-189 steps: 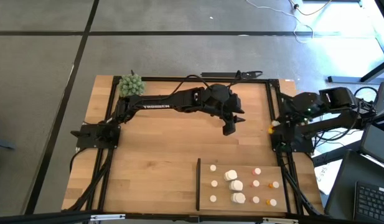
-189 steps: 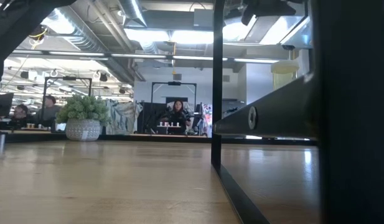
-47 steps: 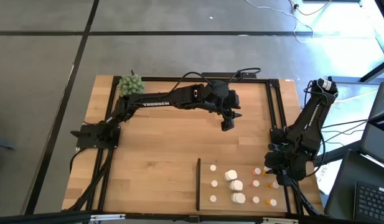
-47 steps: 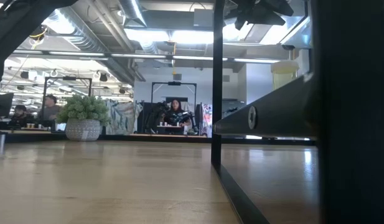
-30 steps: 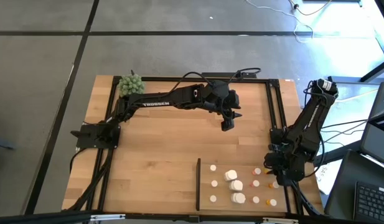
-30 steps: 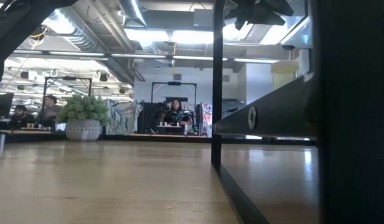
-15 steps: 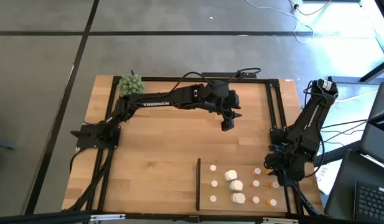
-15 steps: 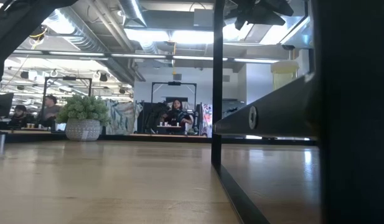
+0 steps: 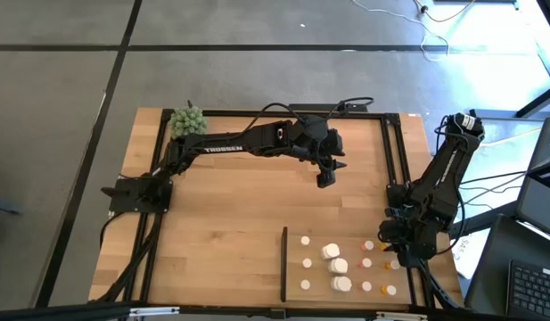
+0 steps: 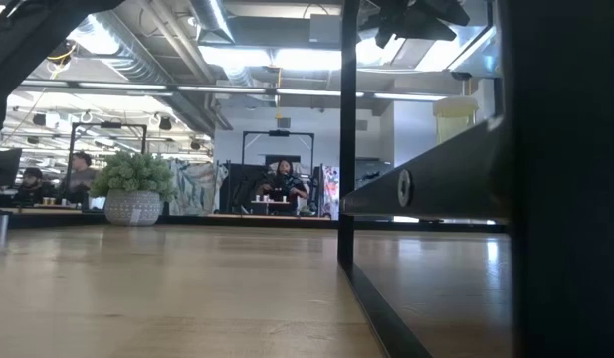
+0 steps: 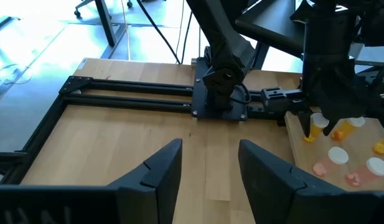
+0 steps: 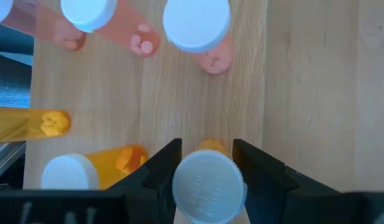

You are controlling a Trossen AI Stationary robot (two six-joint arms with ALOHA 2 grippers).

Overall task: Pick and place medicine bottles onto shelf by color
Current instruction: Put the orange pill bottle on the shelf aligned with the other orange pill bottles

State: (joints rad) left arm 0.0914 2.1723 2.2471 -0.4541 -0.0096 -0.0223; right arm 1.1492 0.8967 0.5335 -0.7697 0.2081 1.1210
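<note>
- Right hand (image 12: 207, 163): fingers open around an orange medicine bottle (image 12: 208, 180), standing on the shelf (image 9: 319, 278).
- Left hand (image 11: 209, 163): fingers apart, empty, above the table (image 9: 230, 214).

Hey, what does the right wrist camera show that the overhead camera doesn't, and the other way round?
Only the right wrist view shows the right gripper with its fingers flanking the white cap of an orange bottle, and pills inside neighbouring bottles. Only the high view shows the left gripper over mid-table, the green plant ball and the chunky white bottles. Both show small bottles standing on the shelf.
</note>
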